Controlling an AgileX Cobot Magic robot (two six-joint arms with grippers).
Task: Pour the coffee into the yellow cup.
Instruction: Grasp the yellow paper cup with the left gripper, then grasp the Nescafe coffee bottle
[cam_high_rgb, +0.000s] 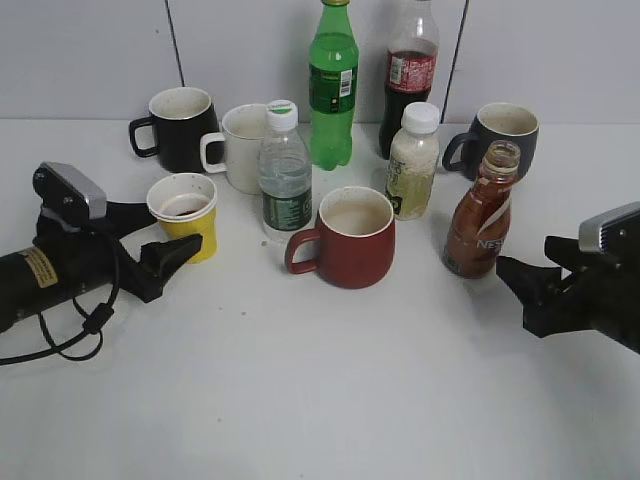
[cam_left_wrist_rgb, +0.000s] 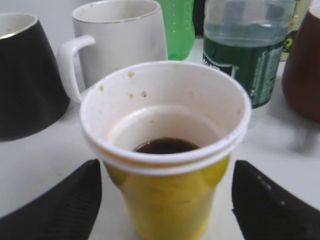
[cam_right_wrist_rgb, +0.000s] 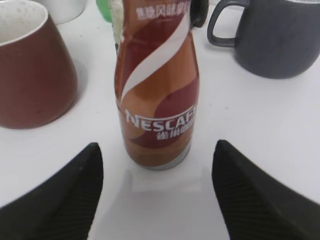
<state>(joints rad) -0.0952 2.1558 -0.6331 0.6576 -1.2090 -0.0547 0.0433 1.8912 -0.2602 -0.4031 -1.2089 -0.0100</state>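
The coffee bottle (cam_high_rgb: 481, 212) stands uncapped at right; the yellow cup (cam_high_rgb: 185, 213), holding a little dark liquid, stands well apart at left. The right gripper (cam_right_wrist_rgb: 157, 192) is spread before the bottle, the left gripper (cam_left_wrist_rgb: 165, 200) spread around the cup. Risk: an off-centre grasp tips the open bottle. The red mug (cam_high_rgb: 350, 237) and water bottle (cam_high_rgb: 285, 172) obstruct the transfer path.

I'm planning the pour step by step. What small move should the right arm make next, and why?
Probably ease the right claw forward around the Nescafe bottle and shut on it: the bottle stands upright, uncapped, centred ahead of the open, empty jaws.
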